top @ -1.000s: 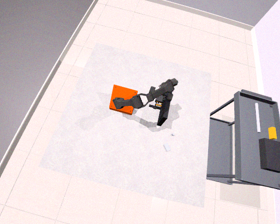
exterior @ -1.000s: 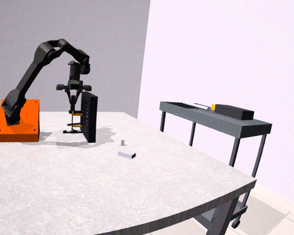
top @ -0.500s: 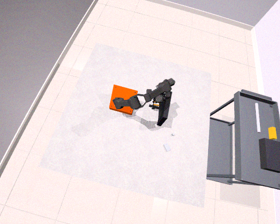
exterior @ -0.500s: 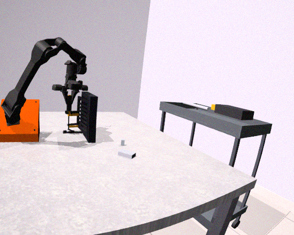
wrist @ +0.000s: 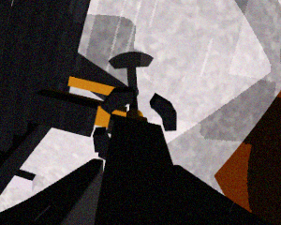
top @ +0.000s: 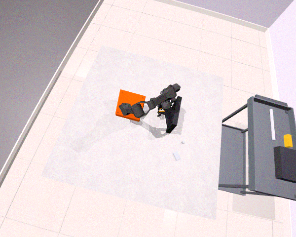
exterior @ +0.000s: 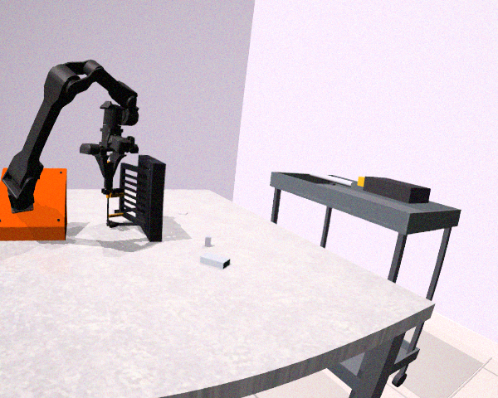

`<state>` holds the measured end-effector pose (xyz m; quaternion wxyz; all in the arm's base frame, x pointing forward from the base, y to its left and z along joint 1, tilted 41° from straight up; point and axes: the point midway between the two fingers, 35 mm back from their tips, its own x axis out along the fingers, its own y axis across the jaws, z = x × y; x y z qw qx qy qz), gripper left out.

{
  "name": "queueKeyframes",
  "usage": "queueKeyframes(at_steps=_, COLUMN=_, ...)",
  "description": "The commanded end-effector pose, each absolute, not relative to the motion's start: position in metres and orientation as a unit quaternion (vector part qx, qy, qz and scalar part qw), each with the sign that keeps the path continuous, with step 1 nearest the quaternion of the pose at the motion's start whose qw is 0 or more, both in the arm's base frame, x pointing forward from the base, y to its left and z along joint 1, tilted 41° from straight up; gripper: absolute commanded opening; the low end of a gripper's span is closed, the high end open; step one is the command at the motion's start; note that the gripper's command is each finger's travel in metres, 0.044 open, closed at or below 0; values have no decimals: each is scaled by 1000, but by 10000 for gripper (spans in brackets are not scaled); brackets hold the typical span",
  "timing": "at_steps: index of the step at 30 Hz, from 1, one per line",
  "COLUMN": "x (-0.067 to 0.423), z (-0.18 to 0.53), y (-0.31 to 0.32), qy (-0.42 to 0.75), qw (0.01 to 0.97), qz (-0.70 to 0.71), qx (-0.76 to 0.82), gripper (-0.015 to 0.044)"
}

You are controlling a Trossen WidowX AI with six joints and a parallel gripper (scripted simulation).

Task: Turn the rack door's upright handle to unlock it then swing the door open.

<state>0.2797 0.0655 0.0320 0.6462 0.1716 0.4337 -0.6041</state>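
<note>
The black slatted rack door (top: 168,116) (exterior: 121,184) stands partly open, at an acute angle to the black frame (top: 178,112) (exterior: 156,201). Its free edge is towards the orange base. The thin upright handle (exterior: 108,210) (wrist: 132,80) stands off the door beside orange brackets (exterior: 115,195) (wrist: 89,85). My gripper (exterior: 109,191) (wrist: 135,172) points down and is shut on the upper part of the handle, with one dark fingertip on each side in the wrist view. The palm hides part of the grip. Whether the handle is fully turned cannot be told.
The orange base plate (top: 131,98) (exterior: 47,188) is left of the rack. A pale block (top: 176,155) (exterior: 212,260) and a small pale peg (top: 182,142) (exterior: 207,241) are on the table near the rack. A grey cart (top: 260,163) (exterior: 339,201) stands beyond the table edge.
</note>
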Motion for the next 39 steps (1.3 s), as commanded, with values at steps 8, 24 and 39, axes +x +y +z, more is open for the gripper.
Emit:
queueKeyframes(at_steps=8, x=256, z=45, y=54, qy=490, qw=661, qz=-558, qx=106, gripper=15)
queueKeyframes(at_steps=24, x=228, z=66, y=32, qy=559, qw=669, qz=-490, qx=19, gripper=15)
queueKeyframes(at_steps=39, x=210, z=90, y=6, qy=614, qw=666, qz=-419, qx=-64, gripper=15)
